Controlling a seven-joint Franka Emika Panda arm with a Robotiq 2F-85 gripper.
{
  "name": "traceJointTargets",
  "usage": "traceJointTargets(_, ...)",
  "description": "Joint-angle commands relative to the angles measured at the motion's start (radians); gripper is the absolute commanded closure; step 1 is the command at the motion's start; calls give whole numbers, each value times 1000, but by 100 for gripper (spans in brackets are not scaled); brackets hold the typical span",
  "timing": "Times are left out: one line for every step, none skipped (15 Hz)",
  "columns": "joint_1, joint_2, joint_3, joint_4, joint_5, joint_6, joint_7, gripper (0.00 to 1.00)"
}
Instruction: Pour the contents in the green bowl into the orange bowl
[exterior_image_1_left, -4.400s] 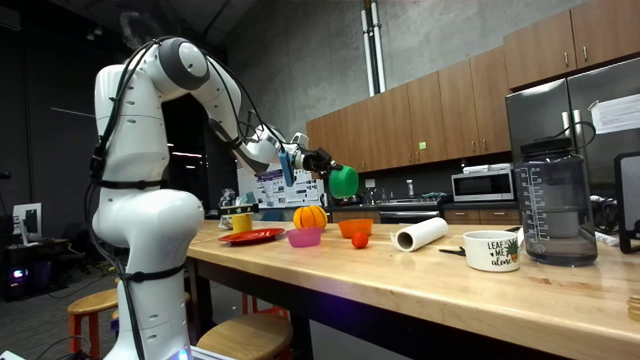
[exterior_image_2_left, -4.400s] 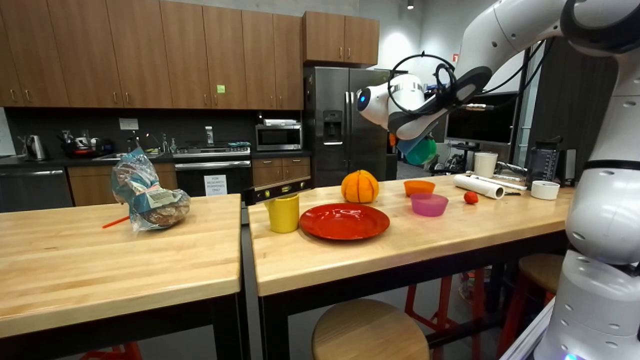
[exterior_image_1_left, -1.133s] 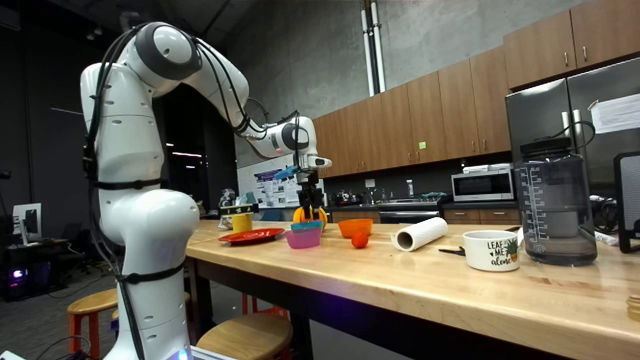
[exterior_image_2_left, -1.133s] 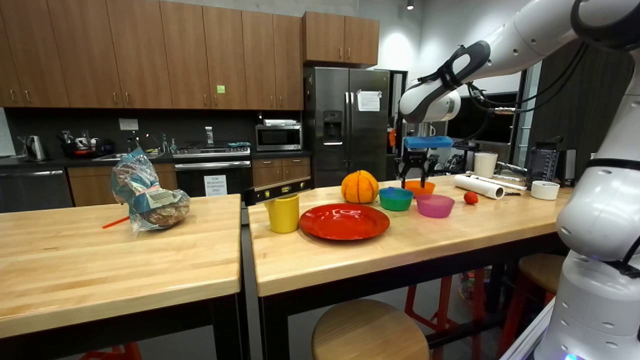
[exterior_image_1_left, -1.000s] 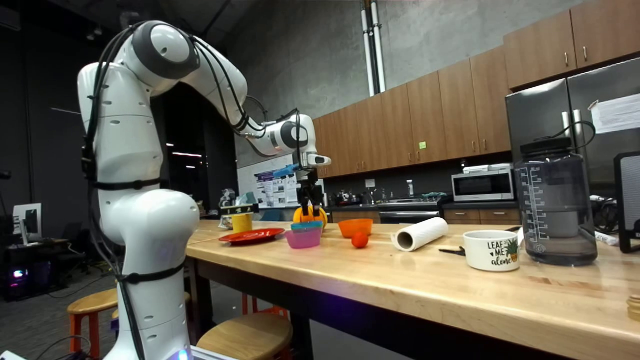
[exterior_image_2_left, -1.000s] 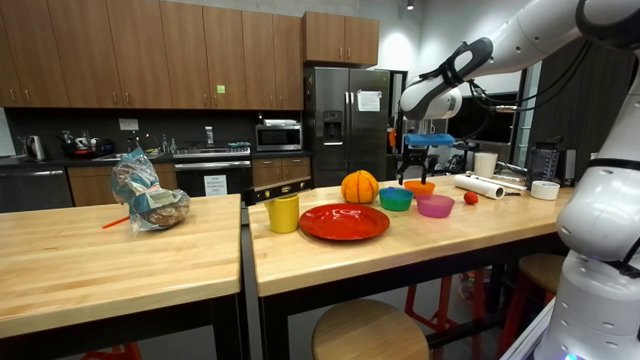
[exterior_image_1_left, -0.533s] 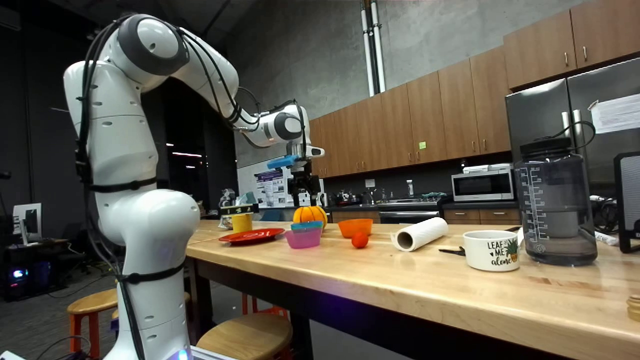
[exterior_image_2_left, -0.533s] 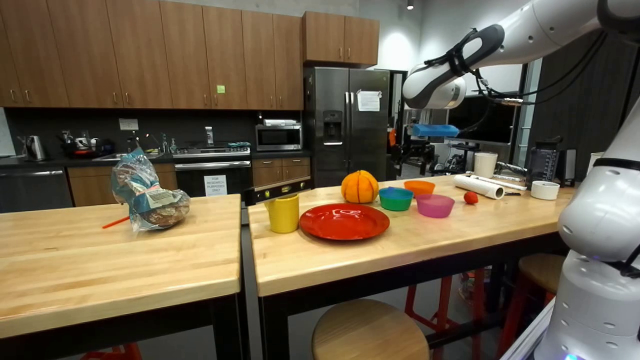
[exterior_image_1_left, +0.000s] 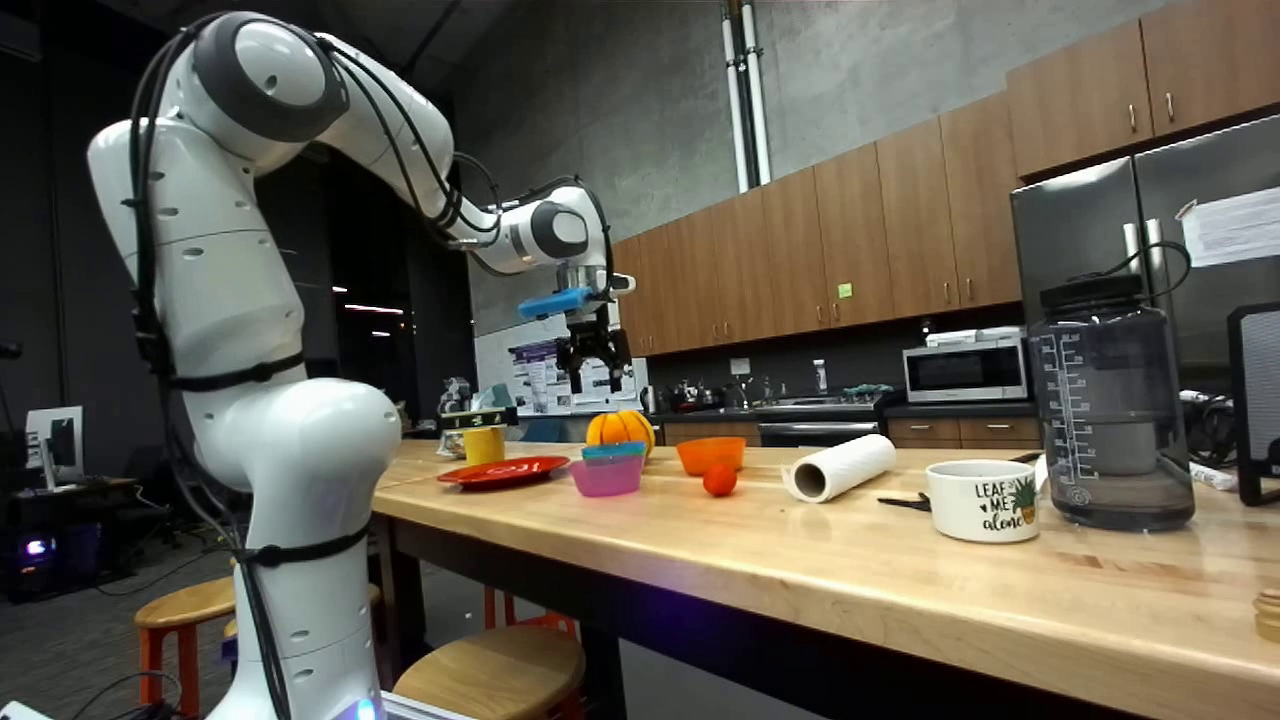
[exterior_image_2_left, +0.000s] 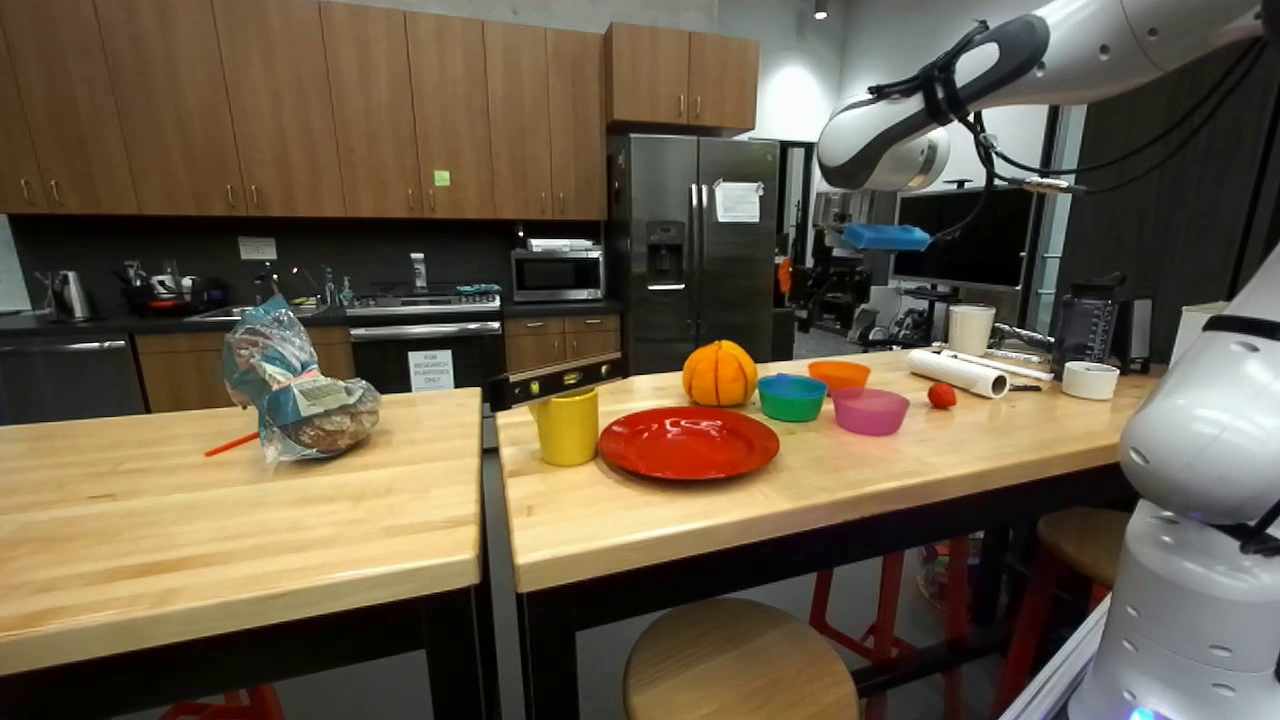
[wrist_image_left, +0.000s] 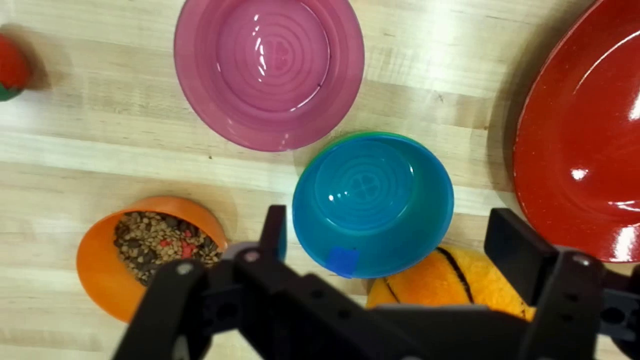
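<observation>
The gripper (exterior_image_1_left: 596, 386) has cleared the green bowl (exterior_image_2_left: 791, 408); its 2 jaws stand apart, empty. In both exterior views the bowl sits on the table (exterior_image_2_left: 820, 465), left of the orange bowl (wrist_image_left: 102, 270), which contains pellets (wrist_image_left: 147, 242). Pouring appears complete.

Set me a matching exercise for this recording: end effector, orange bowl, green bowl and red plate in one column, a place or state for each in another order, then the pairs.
Things
1. End effector
2. Orange bowl
3. Green bowl
4. Red plate

Places and states
A. Holds small brown and red bits
B. Beside the yellow cup
C. Open in the air, gripping nothing
D. Blue inside, with a darker blue patch

Right pairs: 1-C; 2-A; 3-D; 4-B
</observation>
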Motion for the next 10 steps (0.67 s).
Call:
traceJointTargets(-2,-75,2,-27,-6,-27,-19,0)
traceJointTargets(-3,-94,1,-33,-7,-36,-18,0)
traceJointTargets(-4,-108,0,-36,-6,-44,-19,0)
traceJointTargets(-5,-124,-1,-41,-6,-53,-19,0)
traceJointTargets(-6,-139,-1,-45,-6,-62,-16,0)
traceJointTargets(-9,-152,-2,-47,-5,-70,-10,0)
traceJointTargets(-10,-165,-3,-50,-2,-75,-10,0)
traceJointTargets(-11,-178,-4,-53,-2,-79,-11,0)
traceJointTargets(-13,-190,-4,-56,-3,-80,-8,0)
traceJointTargets(-14,-200,-5,-59,-2,-81,-8,0)
